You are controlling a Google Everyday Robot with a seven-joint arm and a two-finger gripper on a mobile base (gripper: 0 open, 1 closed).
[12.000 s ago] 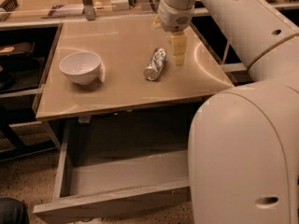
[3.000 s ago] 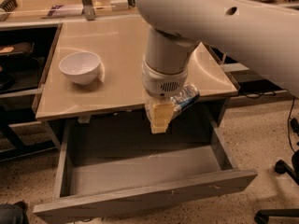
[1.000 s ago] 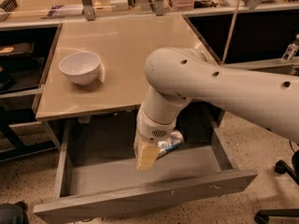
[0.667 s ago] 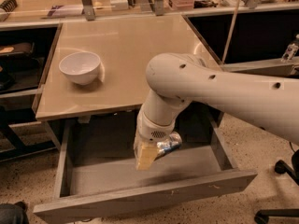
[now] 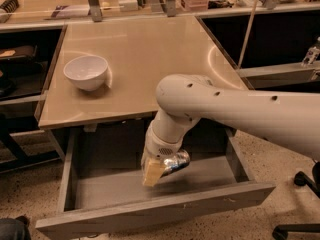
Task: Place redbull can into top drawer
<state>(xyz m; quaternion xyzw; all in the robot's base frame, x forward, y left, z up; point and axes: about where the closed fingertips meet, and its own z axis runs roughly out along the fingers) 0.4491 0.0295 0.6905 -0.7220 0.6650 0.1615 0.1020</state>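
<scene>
Tool [image 5: 156, 172] at the end of the white arm [image 5: 235, 111], standing inside the open top drawer [image 5: 150, 215], near its middle and low over the grey bottom. The tool was closed upon the redbull can [image 5: 175, 162], which it held roughly level, with one end jutting out toward the right of the view. Whether the can touched the drawer bottom could not be told from where I stood.

Progress, as judged from this arrangement: the greater part of the task appeared done. The can was off the beige surface [image 5: 150, 49] and lay within the drawer's walls, below the level of the front panel. What remained was the release itself: setting the can down on the bottom, opening the tool, and lifting the arm clear.

Appearance of the can: slim, silver and shiny, catching a bright highlight along its side. Only the jutting end showed; the rest was hidden behind a pale finger and the wrist. A blue marking could be made out on the exposed part.

A white bowl [image 5: 86, 71] stood on the surface, well apart from the tool.
</scene>
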